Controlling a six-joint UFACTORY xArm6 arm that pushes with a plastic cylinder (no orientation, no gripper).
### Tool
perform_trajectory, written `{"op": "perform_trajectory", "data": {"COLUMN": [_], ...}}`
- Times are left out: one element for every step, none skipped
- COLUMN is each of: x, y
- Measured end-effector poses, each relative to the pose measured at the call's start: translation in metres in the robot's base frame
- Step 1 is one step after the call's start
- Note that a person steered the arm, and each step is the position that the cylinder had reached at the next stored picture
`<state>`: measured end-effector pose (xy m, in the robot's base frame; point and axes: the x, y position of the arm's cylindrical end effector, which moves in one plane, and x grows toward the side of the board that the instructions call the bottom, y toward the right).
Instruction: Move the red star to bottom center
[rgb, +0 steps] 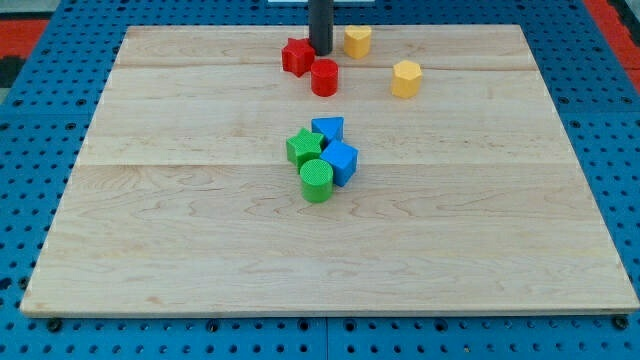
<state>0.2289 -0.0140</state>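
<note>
Single camera view of the wooden tabletop, which lies on a blue pegboard. You see the dark rod entering from the view's top edge, with its tip set down near the top centre of the tabletop. No fingers are fitted to this arm, so there is no open or closed state to read; the rod grips nothing.

The red star lies at the view's top, slightly left of centre, just beside the tip on its left; whether tip and star touch cannot be told. The bottom centre of the tabletop is well apart from it. A red cylinder stands just below and to the right of the star, very close to it, and directly below the tip.

To the right of the tip you find a yellow block, near the rod, and a second yellow block farther right and lower; their shapes look many-sided but are not certain.

Near the middle of the tabletop, four blocks cluster tightly: a green star, a blue triangle block above and to its right, a blue cube to the right, and a green cylinder at the bottom.
</note>
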Motion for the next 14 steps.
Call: {"op": "perform_trajectory", "data": {"x": [0.025,0.089,0.079,0.132,0.160,0.158,0.228,0.252,0.246,0.251,0.281,0.294,0.293,0.257], "y": [-0.053,-0.073,-0.076,-0.107,-0.115,-0.152,-0.095,-0.062,-0.071,-0.058,-0.019,0.003,0.023,0.107]}}
